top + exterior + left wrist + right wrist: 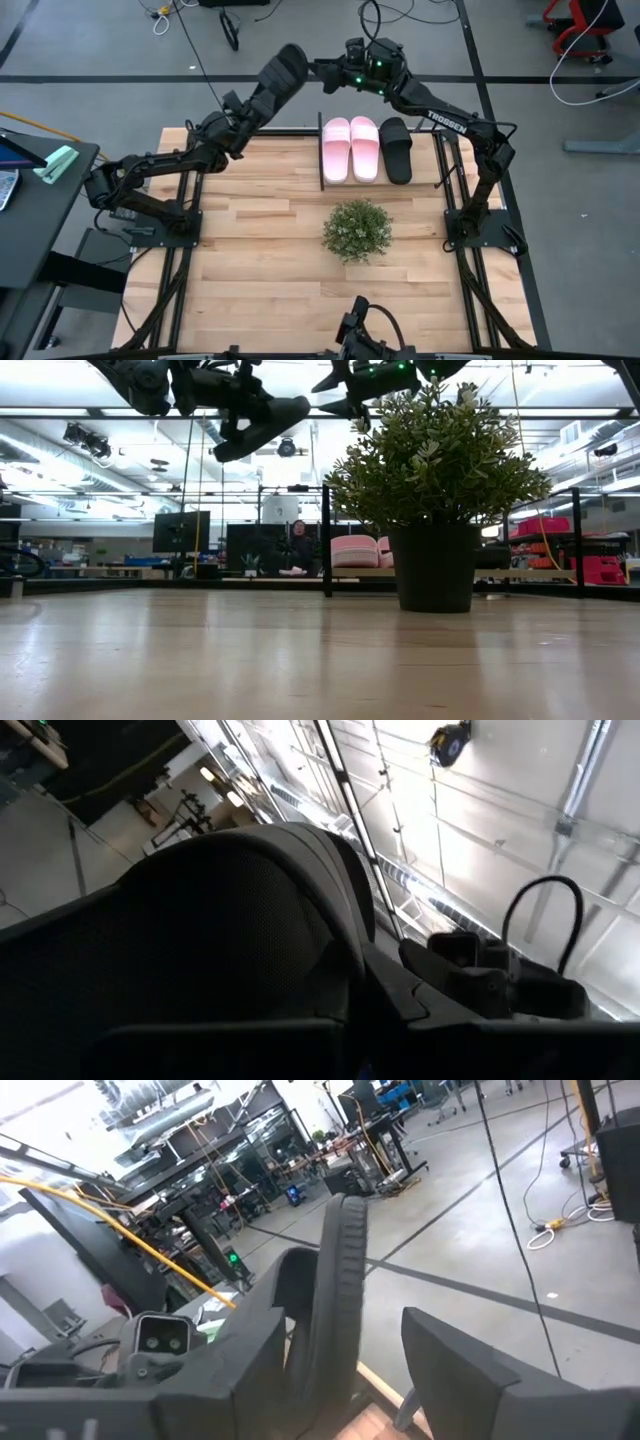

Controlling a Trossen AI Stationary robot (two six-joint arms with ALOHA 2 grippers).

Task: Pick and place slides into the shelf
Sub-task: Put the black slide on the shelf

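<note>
My left gripper (252, 105) is shut on a black slide (285, 68), which it holds high over the table's far edge; the same black slide (262, 418) shows aloft in the low view. My right gripper (338, 72) is open and faces that slide's free end. In the right wrist view the black slide (340, 1290) stands edge-on between my right fingers; I cannot tell whether it touches them. Two pale pink slides (350, 150) and a second black slide (397, 150) lie side by side, soles down, on the shelf (321, 160). My left gripper holds the black slide by the end nearest the left arm (262, 95); the slide itself hides the fingers in the left wrist view, where its strap (230, 910) fills the picture. The slide is lifted clear, tilted, its free end (300, 55) toward my right gripper.
A small bushy plant in a dark pot (357, 228) stands mid-table, just in front of the shelf. The shelf has bare room right of the black slide. Wooden tabletop (250, 260) stretches toward the near edge.
</note>
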